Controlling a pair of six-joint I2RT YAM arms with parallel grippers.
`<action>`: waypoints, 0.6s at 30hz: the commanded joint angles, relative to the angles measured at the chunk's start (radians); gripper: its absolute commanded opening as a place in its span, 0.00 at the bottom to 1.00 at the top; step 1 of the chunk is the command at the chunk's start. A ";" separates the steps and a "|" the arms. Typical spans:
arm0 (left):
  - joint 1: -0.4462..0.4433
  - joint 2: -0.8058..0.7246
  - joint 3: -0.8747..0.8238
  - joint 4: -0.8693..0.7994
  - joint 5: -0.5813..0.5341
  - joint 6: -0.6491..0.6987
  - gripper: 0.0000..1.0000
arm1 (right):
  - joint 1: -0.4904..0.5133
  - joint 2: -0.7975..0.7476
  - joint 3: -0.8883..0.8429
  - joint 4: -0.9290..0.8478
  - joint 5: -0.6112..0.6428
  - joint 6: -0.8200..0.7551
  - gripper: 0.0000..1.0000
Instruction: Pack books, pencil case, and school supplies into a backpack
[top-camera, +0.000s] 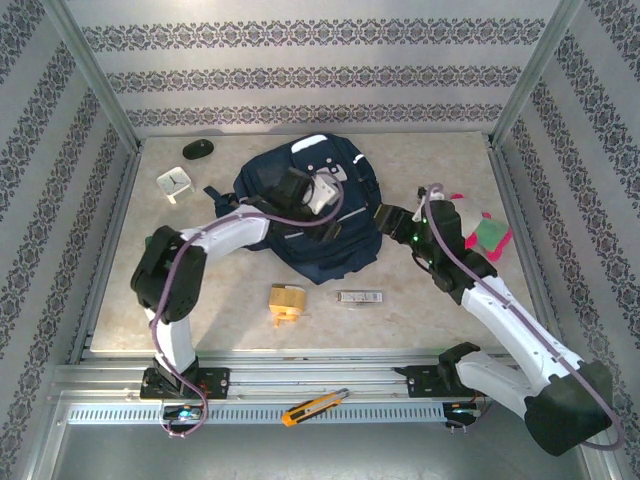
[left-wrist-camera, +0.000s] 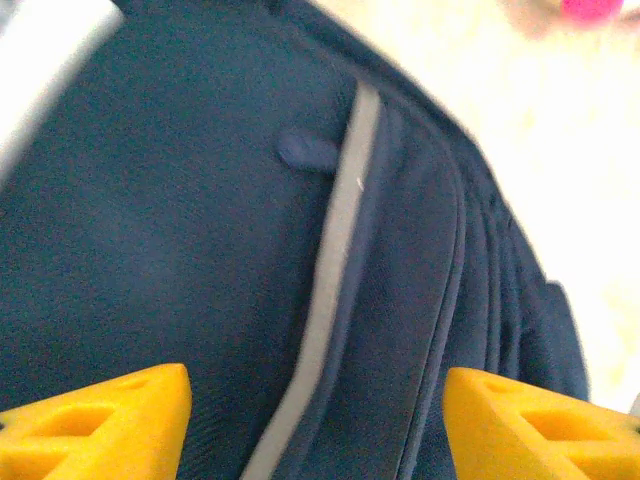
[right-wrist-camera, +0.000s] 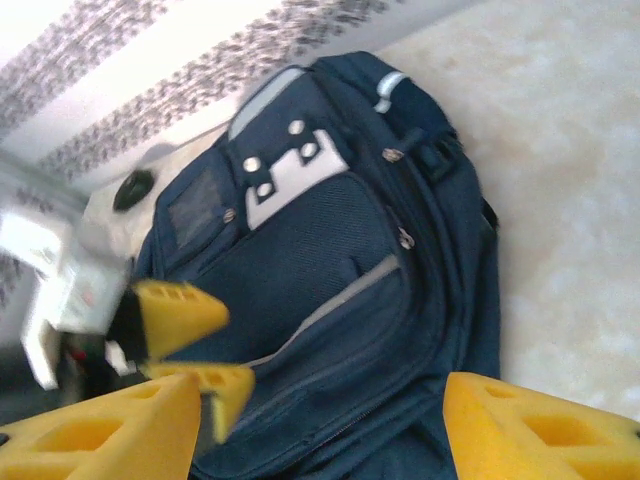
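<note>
While the backpack (top-camera: 340, 250) lies mid-table looking zipped, our left gripper (left-wrist-camera: 317, 388) hangs over it and our right gripper (right-wrist-camera: 322, 392) beside its edge, both with jaws apart and empty; we should probably pinch a zipper pull (right-wrist-camera: 404, 238) squarely, steadying the fabric.

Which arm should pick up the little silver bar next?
Probably the right. The right pincer, open, hangs at the right edge of the backpack, about as near the silver bar on the table as the left one. The left pincer is over the backpack's middle, lower down.
</note>
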 joint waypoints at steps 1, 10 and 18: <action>0.101 -0.130 0.032 -0.048 0.058 -0.167 0.69 | 0.052 0.045 0.091 -0.042 -0.131 -0.398 0.65; 0.299 -0.354 -0.239 -0.052 0.068 -0.335 0.71 | 0.217 0.305 0.281 -0.320 -0.329 -1.107 0.68; 0.391 -0.558 -0.503 -0.049 0.021 -0.413 0.71 | 0.284 0.616 0.393 -0.398 -0.310 -1.311 0.71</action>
